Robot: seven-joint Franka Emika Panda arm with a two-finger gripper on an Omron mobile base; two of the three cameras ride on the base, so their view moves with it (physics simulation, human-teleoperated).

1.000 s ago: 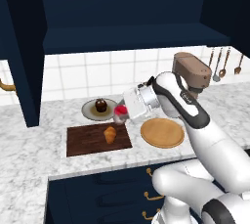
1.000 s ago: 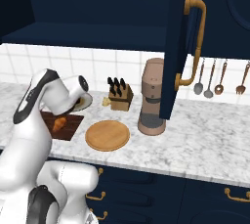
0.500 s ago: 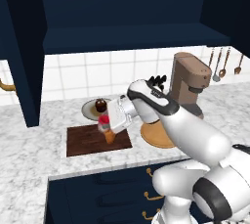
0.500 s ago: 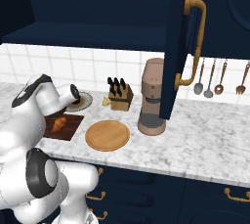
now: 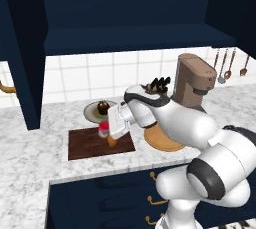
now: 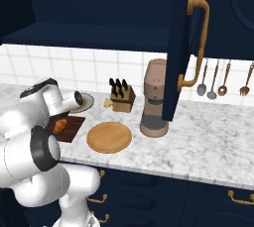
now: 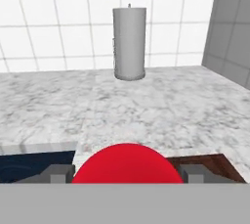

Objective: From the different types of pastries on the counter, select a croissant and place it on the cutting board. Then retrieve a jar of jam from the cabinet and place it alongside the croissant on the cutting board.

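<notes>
The counter (image 5: 30,158) carries the cutting board (image 5: 85,145), and over the last second I've swung my arm from 3 o'clock of the board in across it. My gripper (image 5: 111,127) has come down above the board's right half, shut on the jar of jam (image 5: 103,129), whose red top sits between my fingers in the hand view. The croissant (image 5: 112,141) already lies on the board, just beneath. I judge only lowering and release remain.

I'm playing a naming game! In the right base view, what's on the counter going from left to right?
Small golden-orange croissant on the dark brown cutting board → round tan wooden plate → brown coffee machine.
</notes>
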